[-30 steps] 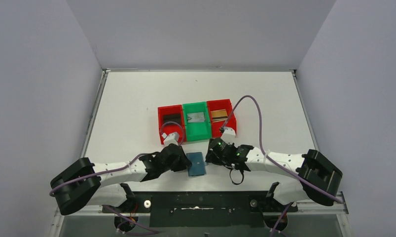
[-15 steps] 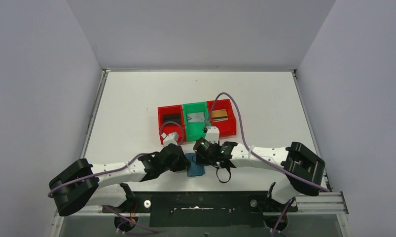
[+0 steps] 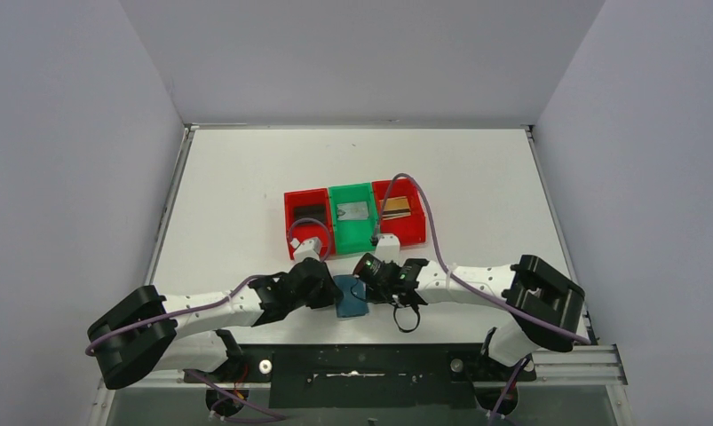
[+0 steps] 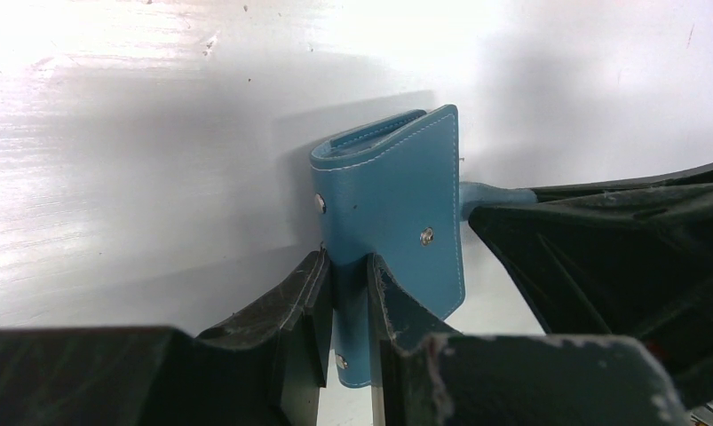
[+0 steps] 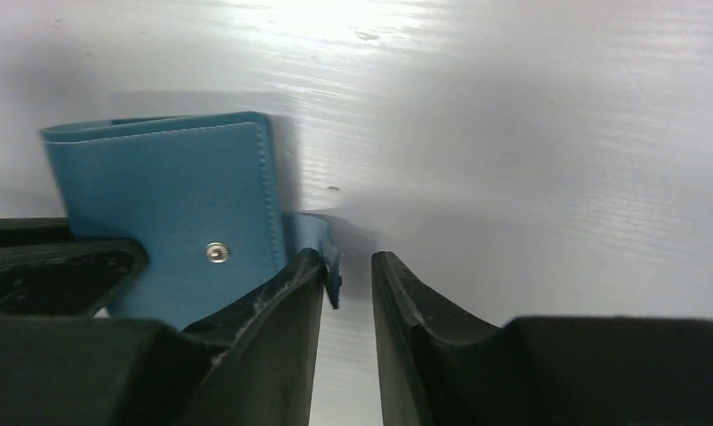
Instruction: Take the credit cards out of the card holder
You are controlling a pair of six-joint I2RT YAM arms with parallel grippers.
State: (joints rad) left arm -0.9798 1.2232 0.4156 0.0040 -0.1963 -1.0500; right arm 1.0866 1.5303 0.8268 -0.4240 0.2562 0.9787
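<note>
Top external view: we judge credit cards (image 3: pixel 354 211) already in bins (image 3: pixel 348 241); left gripper (image 4: pixel 348 266) pinches card holder (image 4: pixel 397 195), right gripper (image 5: pixel 348 266) slightly spread.

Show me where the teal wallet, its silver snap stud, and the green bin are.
Teal-blue leather card holder (image 4: pixel 397 204): left wrist view, on its stitched outer cover.
Silver metal snap stud (image 5: pixel 215 252): right wrist view, on the stud's centre.
Green plastic bin (image 3: pixel 352 241): top external view, on its near wall.
</note>
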